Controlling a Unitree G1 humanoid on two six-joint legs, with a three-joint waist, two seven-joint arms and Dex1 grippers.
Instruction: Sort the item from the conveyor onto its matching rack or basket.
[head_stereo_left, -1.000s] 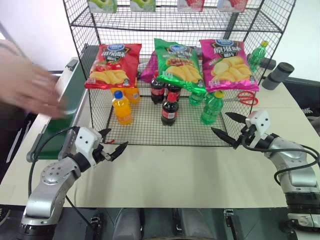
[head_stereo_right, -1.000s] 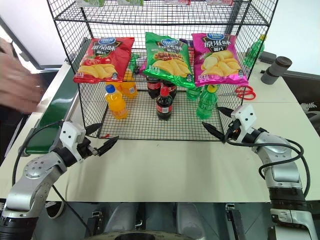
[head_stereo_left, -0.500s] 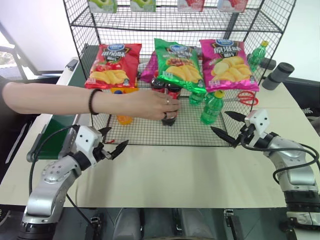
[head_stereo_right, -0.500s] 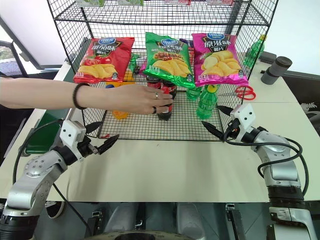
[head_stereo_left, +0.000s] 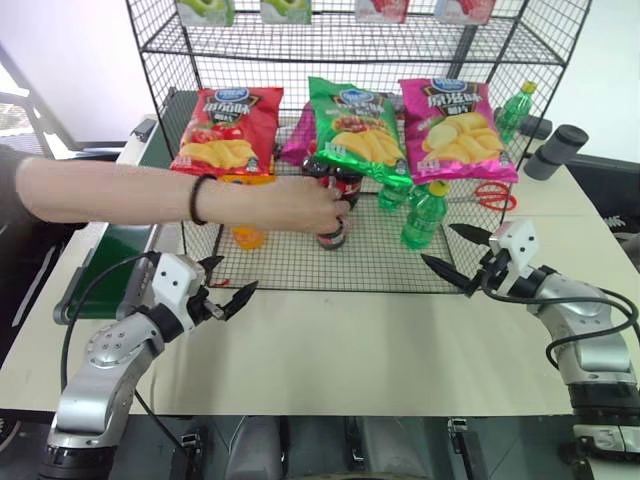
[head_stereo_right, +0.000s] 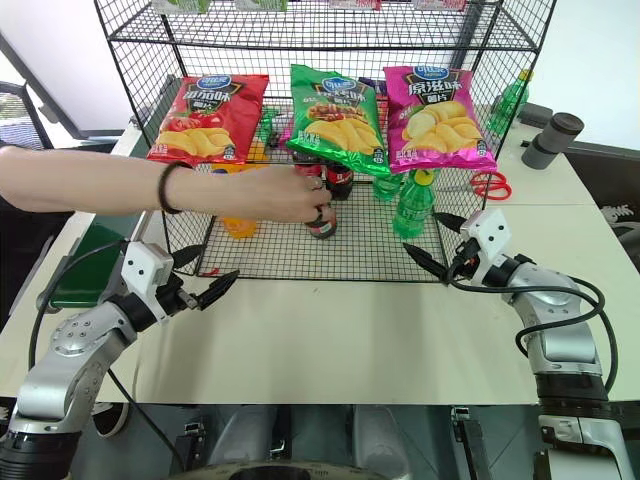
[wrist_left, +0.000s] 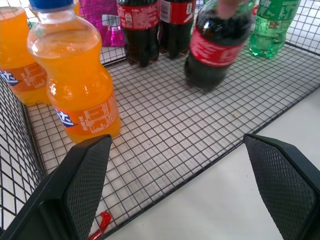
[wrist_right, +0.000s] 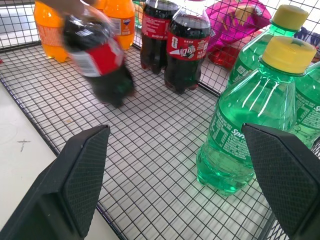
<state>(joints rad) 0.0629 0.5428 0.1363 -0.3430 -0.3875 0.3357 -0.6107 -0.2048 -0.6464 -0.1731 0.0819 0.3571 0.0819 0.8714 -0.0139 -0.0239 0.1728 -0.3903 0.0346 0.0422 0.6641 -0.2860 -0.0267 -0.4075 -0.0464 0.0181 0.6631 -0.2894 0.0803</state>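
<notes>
A person's hand (head_stereo_left: 300, 205) grips a small cola bottle (wrist_left: 212, 47) with a red label and tilts it over the floor of the black wire basket (head_stereo_left: 300, 265). Its base (head_stereo_left: 331, 238) is close to the grid. Two more colas (wrist_right: 182, 45) stand upright behind it. The dark green conveyor (head_stereo_left: 115, 250) runs along the left of the rack, partly behind the person's forearm. My left gripper (head_stereo_left: 237, 274) hovers open in front of the basket's left corner, holding nothing. Open and also without a load, my right gripper (head_stereo_left: 438, 244) is at the basket's front right corner.
An orange-drink bottle (wrist_left: 75, 85) stands at the basket's left, and green bottles (head_stereo_left: 422, 215) at its right. Red, green and pink chip bags (head_stereo_left: 355, 130) hang above the basket. Red scissors (head_stereo_left: 490, 193) and a grey cylinder (head_stereo_left: 555, 150) lie on the table to the right.
The person's arm has reached in from the left over the conveyor, taken the front cola bottle and tipped it. Neither gripper has moved.
</notes>
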